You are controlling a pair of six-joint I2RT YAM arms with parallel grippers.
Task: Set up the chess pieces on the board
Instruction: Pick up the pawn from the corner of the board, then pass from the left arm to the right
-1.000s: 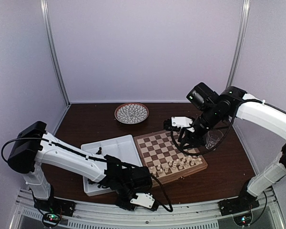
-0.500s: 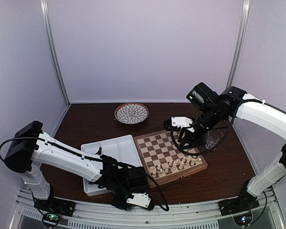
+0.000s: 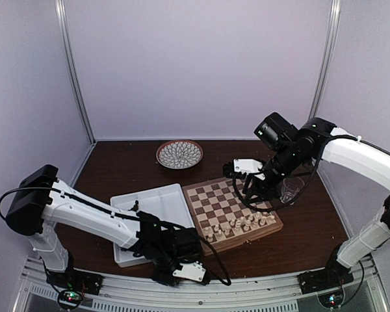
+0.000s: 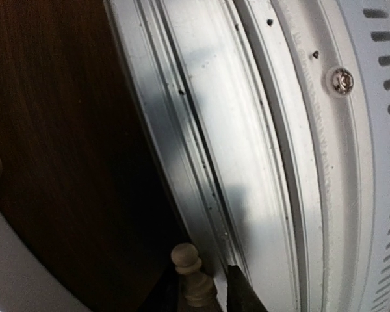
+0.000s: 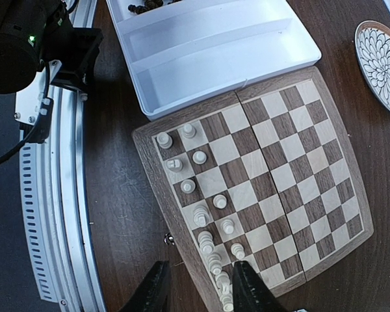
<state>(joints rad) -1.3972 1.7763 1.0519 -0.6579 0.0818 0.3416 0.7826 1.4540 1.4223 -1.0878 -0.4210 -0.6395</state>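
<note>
The board (image 3: pixel 229 209) lies right of centre, and it fills the right wrist view (image 5: pixel 292 162). Several cream-white chess pieces (image 3: pixel 242 225) stand in its two near rows; they also show in the right wrist view (image 5: pixel 201 214). Dark pieces (image 5: pixel 145 6) lie in the white tray. My left gripper (image 4: pixel 201 289) is shut on a pale pawn (image 4: pixel 186 260). It hangs low over the near table edge and metal rail (image 3: pixel 196 275). My right gripper (image 5: pixel 198 289) is open and empty, held high over the board's far side (image 3: pixel 233 170).
A white two-compartment tray (image 3: pixel 157 209) sits left of the board. A round patterned plate (image 3: pixel 179 154) stands at the back. A clear cup (image 3: pixel 290 188) stands right of the board under the right arm. An aluminium rail (image 4: pixel 247 149) runs along the near edge.
My left gripper has shifted a little to the left along the near edge with the pawn in it. The right arm has not moved.
</note>
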